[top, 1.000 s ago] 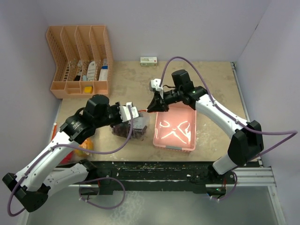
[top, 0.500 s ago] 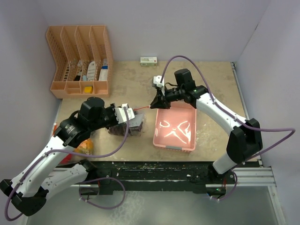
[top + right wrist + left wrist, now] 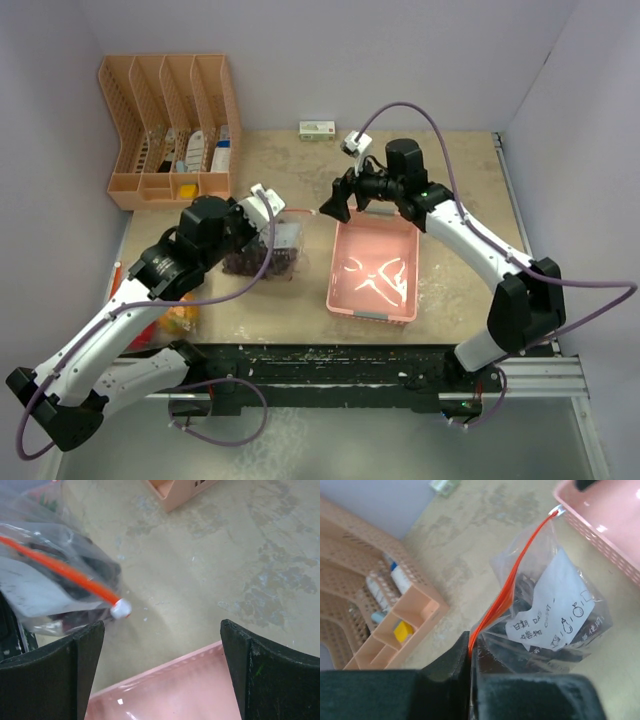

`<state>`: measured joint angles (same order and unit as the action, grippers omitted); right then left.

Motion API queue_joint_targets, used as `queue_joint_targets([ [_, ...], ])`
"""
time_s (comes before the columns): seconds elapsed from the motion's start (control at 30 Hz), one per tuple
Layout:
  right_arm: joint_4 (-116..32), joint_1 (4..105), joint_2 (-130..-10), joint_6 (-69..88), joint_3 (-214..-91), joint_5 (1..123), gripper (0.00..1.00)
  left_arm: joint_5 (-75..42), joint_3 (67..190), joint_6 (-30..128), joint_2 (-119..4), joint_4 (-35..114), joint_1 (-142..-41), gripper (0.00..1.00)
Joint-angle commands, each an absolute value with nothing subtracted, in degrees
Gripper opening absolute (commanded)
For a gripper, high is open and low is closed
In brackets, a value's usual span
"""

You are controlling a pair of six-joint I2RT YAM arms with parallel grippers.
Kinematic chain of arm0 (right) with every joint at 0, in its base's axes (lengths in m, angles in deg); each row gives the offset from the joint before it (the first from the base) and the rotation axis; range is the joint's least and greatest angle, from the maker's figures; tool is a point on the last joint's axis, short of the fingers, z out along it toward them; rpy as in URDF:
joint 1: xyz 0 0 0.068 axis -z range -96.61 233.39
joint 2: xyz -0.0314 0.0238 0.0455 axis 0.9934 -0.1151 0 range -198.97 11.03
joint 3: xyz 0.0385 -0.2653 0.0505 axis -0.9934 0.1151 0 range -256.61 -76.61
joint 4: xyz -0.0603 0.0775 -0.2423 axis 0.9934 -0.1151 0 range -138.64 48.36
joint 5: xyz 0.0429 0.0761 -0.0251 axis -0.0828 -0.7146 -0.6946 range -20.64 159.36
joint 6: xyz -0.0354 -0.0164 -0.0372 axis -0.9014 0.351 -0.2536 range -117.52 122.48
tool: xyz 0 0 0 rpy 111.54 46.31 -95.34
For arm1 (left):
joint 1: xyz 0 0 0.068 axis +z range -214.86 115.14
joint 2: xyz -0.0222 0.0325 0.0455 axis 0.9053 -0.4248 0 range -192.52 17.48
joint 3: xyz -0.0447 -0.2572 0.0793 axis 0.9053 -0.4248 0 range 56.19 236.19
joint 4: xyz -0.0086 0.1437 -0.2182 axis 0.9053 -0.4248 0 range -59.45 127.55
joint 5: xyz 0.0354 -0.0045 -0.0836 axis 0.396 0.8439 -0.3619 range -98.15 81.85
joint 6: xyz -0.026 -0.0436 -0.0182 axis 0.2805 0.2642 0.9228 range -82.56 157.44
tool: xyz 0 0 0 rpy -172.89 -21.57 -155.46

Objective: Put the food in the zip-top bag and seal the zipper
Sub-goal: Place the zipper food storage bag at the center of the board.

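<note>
The clear zip-top bag (image 3: 268, 248) hangs from my left gripper, left of the pink tray, its orange zipper (image 3: 520, 570) running to a white slider (image 3: 560, 511) at the far end. Dark purple food (image 3: 262, 262) shows through the plastic under a white label (image 3: 555, 610). In the left wrist view my left gripper (image 3: 469, 652) is pinched on the near end of the zipper strip. My right gripper (image 3: 162, 625) stands wide open over the tray's corner. The slider (image 3: 120, 609) sits free just ahead of its left finger.
The pink tray (image 3: 398, 300) sits right of the bag, under the right arm. An orange desk organizer (image 3: 170, 130) stands at the back left, and a small green-and-white box (image 3: 318, 128) lies by the back wall. Orange and red items (image 3: 175, 318) lie beneath the left arm.
My right gripper has opened, let go of the zipper slider and moved toward the back wall. My left gripper has shifted up with the bag's near end.
</note>
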<state>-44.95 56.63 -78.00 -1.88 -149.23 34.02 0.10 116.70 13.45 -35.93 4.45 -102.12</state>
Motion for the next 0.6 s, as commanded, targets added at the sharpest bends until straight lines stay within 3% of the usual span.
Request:
queue_joint_targets([
  [0.0,-38.8,56.58,-72.91,10.65,-149.01,41.79,1.0,15.75,118.27,24.35,-35.22,21.25,-101.76,0.28],
  [0.03,-39.07,56.58,-72.72,12.08,-148.96,43.38,1.0,16.84,118.36,26.08,-35.53,21.6,-101.78,0.75],
  [0.07,-39.58,56.58,-72.53,13.23,-148.95,44.78,0.99,16.89,118.45,27.32,-35.97,21.47,-101.73,0.97],
  [0.57,-46.54,56.59,-68.24,17.88,-147.41,54.7,1.0,5.87,117.72,42.27,-35.65,15.3,-101.69,0.99],
])
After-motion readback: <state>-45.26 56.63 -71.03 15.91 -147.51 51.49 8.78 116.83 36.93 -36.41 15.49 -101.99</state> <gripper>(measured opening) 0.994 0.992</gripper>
